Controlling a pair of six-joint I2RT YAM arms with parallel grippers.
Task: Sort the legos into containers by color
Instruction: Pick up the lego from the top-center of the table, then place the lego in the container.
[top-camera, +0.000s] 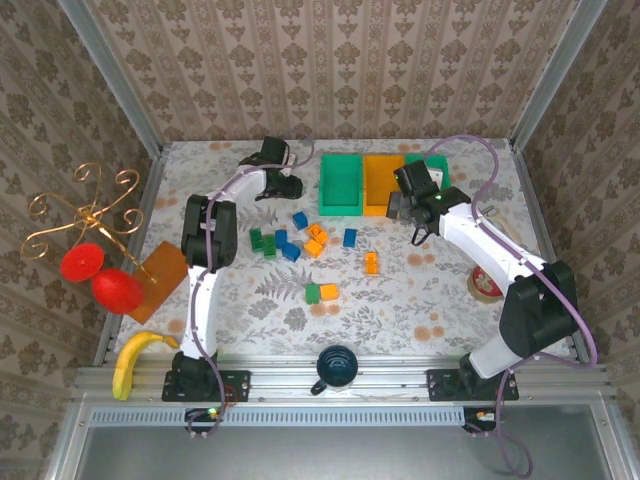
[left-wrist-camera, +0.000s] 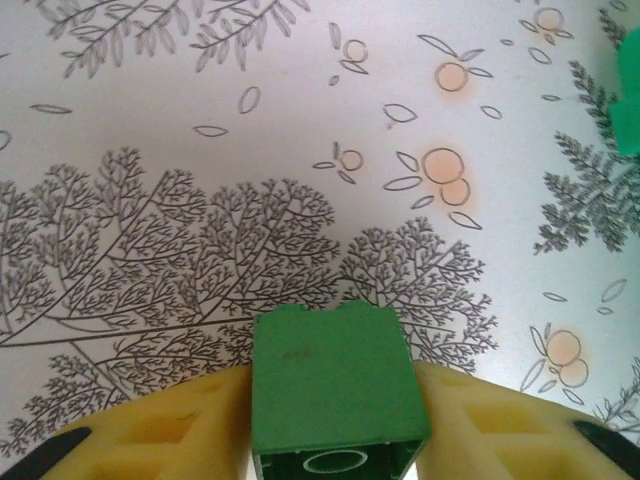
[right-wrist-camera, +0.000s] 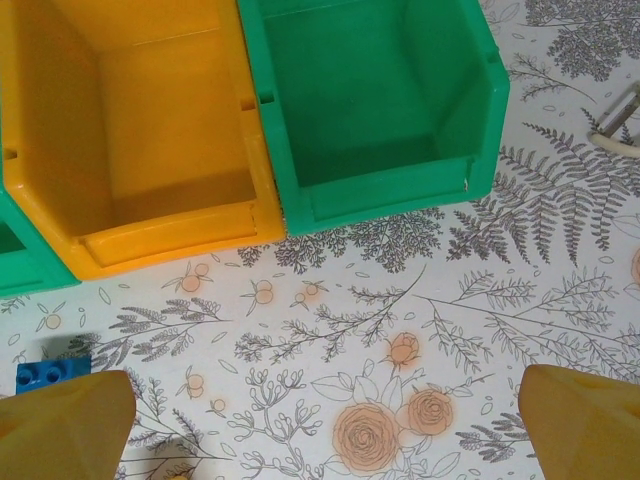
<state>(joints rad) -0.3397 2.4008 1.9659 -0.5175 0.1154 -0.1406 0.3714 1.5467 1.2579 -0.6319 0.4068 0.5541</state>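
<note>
The left gripper (left-wrist-camera: 335, 432) grips a green brick (left-wrist-camera: 335, 375) by both sides, left of the orange bin (top-camera: 381, 185), past the green bin (top-camera: 340, 185) that touches it. The right gripper (right-wrist-camera: 320, 425) hangs wide open and empty just in front of the orange bin. Best, I judge: lift the brick clear, carry it level over that green bin's hollow, then release; the loose legos (top-camera: 300, 238) lie on the near side of the orange bin, to its left

Containers: green bin (top-camera: 340, 205), orange bin (top-camera: 376, 190), second green bin (right-wrist-camera: 400, 190), upright, side by side at the far worktop (top-camera: 420, 300) edge | Legos: green, blue, orange bricks (top-camera: 318, 240) scattered mid-worktop | green brick (left-wrist-camera: 335, 380) gripped between left fingers (left-wrist-camera: 170, 430)
</note>
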